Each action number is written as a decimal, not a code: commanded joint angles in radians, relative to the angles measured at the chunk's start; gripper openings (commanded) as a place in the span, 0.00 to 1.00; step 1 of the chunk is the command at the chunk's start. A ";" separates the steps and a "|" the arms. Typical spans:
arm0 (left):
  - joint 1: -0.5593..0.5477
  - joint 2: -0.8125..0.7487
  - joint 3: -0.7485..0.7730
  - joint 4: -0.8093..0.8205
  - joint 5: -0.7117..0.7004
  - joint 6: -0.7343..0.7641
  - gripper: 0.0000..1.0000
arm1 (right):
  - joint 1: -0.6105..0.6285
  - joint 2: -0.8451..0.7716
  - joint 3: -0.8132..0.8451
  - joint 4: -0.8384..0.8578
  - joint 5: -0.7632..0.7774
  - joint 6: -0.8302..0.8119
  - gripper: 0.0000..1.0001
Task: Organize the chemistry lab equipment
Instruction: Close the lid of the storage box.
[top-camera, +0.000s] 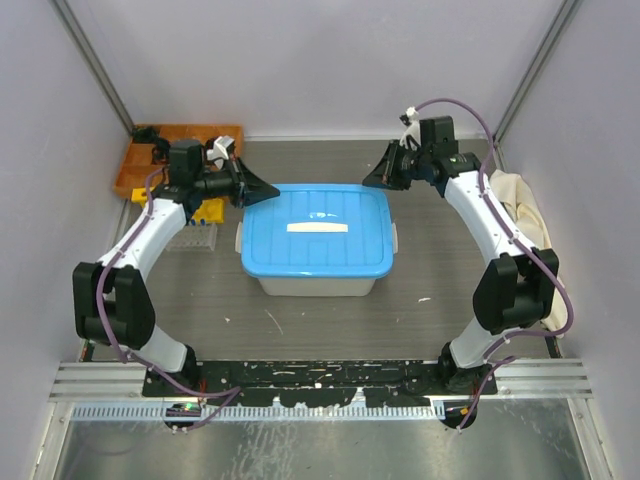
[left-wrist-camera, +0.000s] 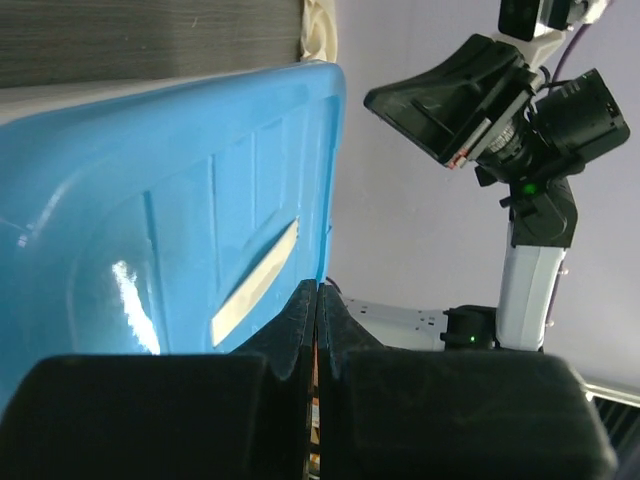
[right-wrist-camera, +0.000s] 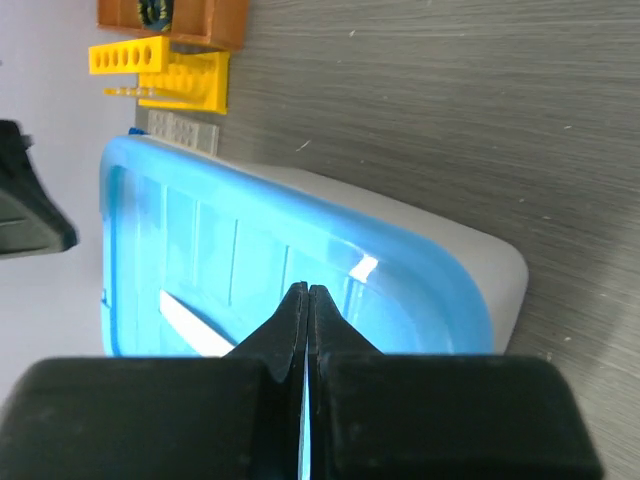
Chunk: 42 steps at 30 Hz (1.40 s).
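One yellow tube rack (right-wrist-camera: 183, 79) stands on the counter (top-camera: 320, 320) at the far left, just beside one orange tray (top-camera: 133, 172) and one pale holed plate (top-camera: 190, 237). It reads as a single rack of two holed tiers. It looks like stiff, light plastic, likely to slide if nudged, so its long sides seem the best hold. No glass tubes, flask, forceps or spoon can be seen. One bin with a blue lid (top-camera: 315, 232) sits mid-counter; its glossy lid is probably slippery and a little flexible, best taken at the rim. The left gripper (top-camera: 268, 188) and right gripper (top-camera: 375, 180) hang by the lid's far corners, jaws pressed together, holding nothing. One cloth (top-camera: 527, 205) lies at right.
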 joint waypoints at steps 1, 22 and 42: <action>0.002 0.027 0.005 -0.010 0.018 0.054 0.00 | 0.006 -0.038 0.009 0.038 -0.099 0.033 0.01; 0.016 0.093 -0.154 -0.157 -0.083 0.295 0.00 | 0.005 -0.044 -0.016 0.035 -0.087 0.003 0.01; 0.018 -0.072 0.092 -0.100 -0.097 0.152 0.09 | -0.002 -0.055 0.091 0.031 -0.284 0.070 0.04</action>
